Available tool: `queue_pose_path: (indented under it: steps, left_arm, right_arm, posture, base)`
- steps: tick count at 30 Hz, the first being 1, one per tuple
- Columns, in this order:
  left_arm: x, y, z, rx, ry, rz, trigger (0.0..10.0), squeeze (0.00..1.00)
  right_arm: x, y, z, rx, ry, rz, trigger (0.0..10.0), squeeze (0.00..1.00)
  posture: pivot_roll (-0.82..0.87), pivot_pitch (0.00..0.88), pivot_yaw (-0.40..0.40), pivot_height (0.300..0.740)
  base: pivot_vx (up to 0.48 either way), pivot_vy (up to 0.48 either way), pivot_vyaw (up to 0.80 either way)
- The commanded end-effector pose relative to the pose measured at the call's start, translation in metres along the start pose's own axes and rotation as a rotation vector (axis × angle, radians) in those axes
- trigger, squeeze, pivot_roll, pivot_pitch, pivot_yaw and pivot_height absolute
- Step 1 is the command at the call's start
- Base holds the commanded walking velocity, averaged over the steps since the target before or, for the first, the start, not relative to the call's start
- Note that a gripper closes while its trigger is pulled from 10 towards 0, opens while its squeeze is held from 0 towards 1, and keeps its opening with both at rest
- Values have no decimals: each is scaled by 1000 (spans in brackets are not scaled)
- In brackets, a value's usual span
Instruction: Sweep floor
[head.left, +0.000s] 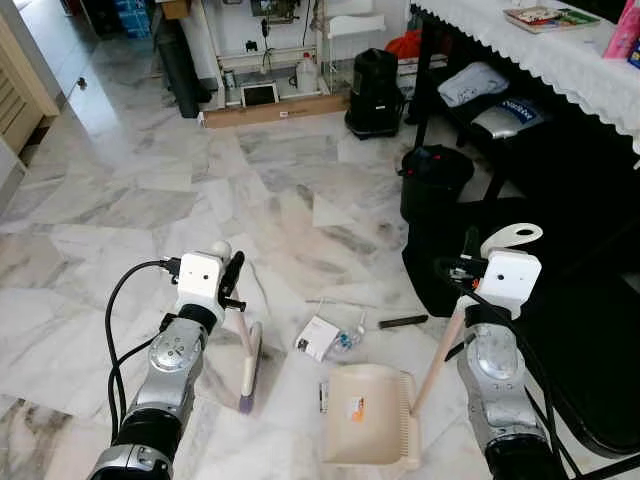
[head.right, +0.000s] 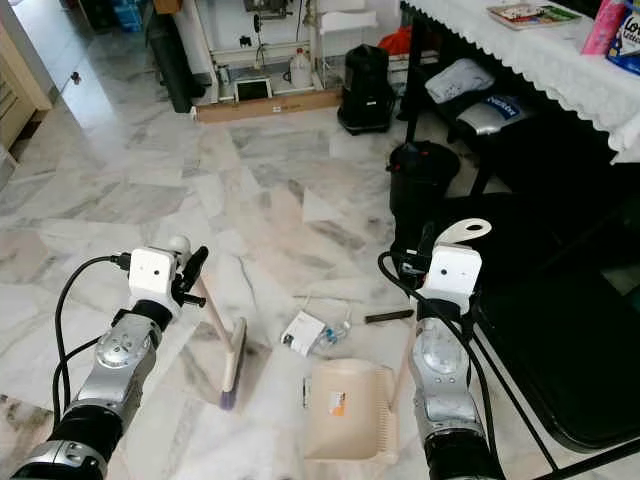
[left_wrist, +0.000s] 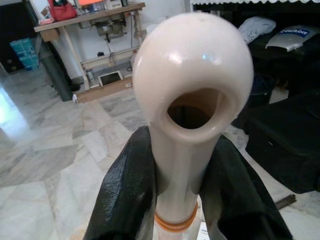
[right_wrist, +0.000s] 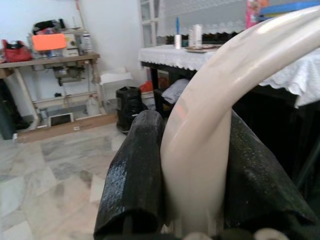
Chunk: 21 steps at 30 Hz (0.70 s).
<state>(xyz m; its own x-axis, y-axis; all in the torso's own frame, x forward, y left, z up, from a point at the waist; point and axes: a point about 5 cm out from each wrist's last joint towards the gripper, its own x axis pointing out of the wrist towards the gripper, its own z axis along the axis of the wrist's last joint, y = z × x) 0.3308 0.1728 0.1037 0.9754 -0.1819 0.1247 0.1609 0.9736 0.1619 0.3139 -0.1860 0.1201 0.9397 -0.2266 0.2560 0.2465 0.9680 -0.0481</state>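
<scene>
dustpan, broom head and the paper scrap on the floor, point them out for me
dustpan (head.left: 365, 415), left eye view, its flat tray.
broom head (head.left: 250, 372), left eye view, its pale back.
paper scrap (head.left: 318, 337), left eye view, its white middle.

Two silver jointed arms end in white boxy wrist housings. Each hand, left hand (head.left: 234, 283) and right hand (head.left: 468, 258), has long black fingers (left_wrist: 127, 195). Black cables loop alongside.

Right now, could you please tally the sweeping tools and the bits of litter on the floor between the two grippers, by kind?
Brooms: 1, the broom, held by the left gripper
Dustpans: 1, the dustpan, held by the right gripper
White paper scraps: 1
Clear crumpled wrappers: 1
Dark sticks: 1
Total: 5
</scene>
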Motion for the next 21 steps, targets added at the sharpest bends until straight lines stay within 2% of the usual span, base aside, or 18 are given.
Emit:
queue_pose_path:
  steps: [1,17,21]
  left_arm:
    - [3,3,9,17,-41,6,10000,0]
    - [2,3,8,16,-41,4,10000,0]
    - [2,2,9,16,-44,3,10000,0]
  right_arm:
    - [4,2,8,18,-37,0,10000,0]
    - [4,2,8,15,-35,1,10000,0]
    - [4,3,8,16,-36,4,10000,0]
  posture:
    - [-67,68,80,740]
    - [-67,67,80,740]
    - [-66,68,79,740]
  base:
    - [0,0,0]
    - [0,0,0]
    - [258,0,0]
